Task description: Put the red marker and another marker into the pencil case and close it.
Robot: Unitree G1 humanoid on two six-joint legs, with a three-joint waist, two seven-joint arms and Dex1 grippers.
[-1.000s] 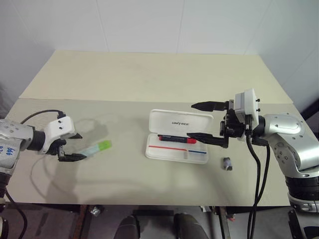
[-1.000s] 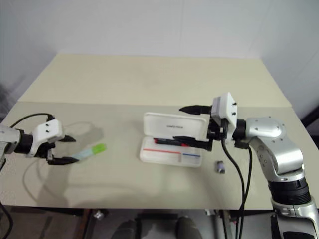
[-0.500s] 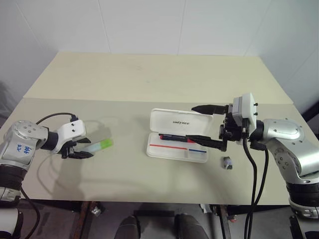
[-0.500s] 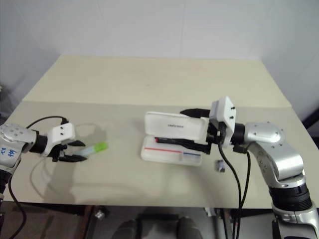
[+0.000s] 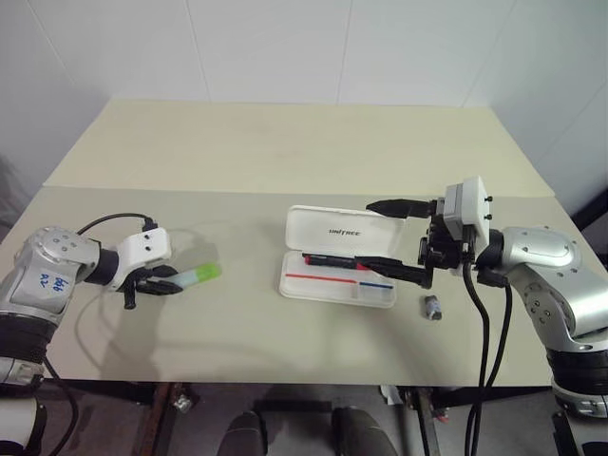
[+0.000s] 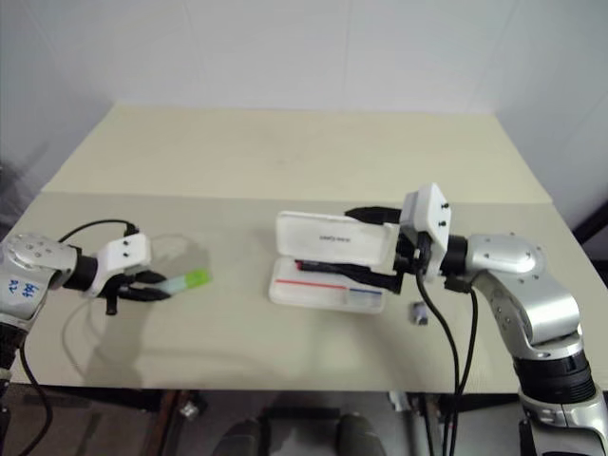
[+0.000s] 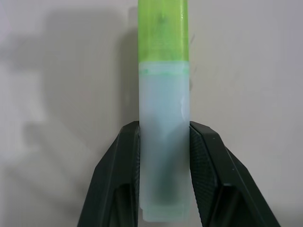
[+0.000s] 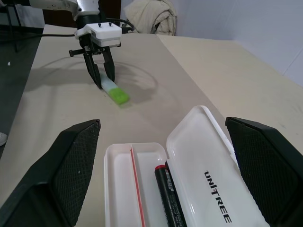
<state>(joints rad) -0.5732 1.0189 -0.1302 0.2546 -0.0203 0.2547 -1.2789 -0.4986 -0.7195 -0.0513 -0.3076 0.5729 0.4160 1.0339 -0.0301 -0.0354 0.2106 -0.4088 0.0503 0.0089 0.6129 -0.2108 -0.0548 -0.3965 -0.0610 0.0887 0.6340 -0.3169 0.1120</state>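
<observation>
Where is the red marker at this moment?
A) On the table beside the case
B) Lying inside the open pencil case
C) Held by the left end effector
B: the red marker lies in the tray of the open pencil case, against its raised lid.

Robot test lab: bare beige table [image 5: 285, 152] against plain white walls [image 5: 266, 47], cables [image 5: 489, 323] trailing off the arm at 3 o'clock.
</observation>
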